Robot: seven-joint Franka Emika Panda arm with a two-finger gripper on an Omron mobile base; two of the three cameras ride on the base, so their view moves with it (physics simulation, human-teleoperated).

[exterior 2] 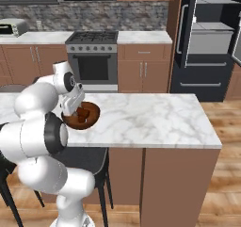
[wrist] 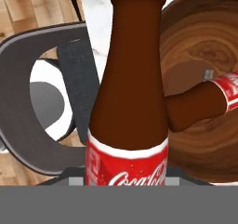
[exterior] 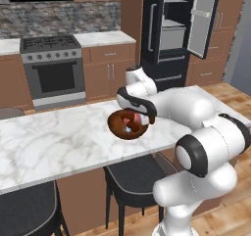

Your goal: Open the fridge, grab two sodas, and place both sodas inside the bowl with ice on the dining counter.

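Note:
My gripper (exterior: 136,113) (exterior 2: 76,109) hangs over the near rim of the bowl with ice (exterior: 115,128) (exterior 2: 94,110) on the dining counter (exterior: 59,142) (exterior 2: 150,117). It is shut on a soda (wrist: 128,102), a dark brown bottle with a red label whose neck points away from the hand. Another soda (wrist: 195,108) (exterior: 129,121) lies on its side inside the bowl (wrist: 204,42). Behind the counter stands the black fridge (exterior: 169,71) (exterior 2: 207,75), its right door (exterior: 203,19) swung open on grey-white shelves.
Dark round stools (exterior: 137,174) (exterior: 24,205) (wrist: 28,102) are tucked under the counter's near edge. A stove (exterior: 51,59) (exterior 2: 92,52) and brown cabinets line the back wall. A toaster oven (exterior 2: 12,27) sits at the far left.

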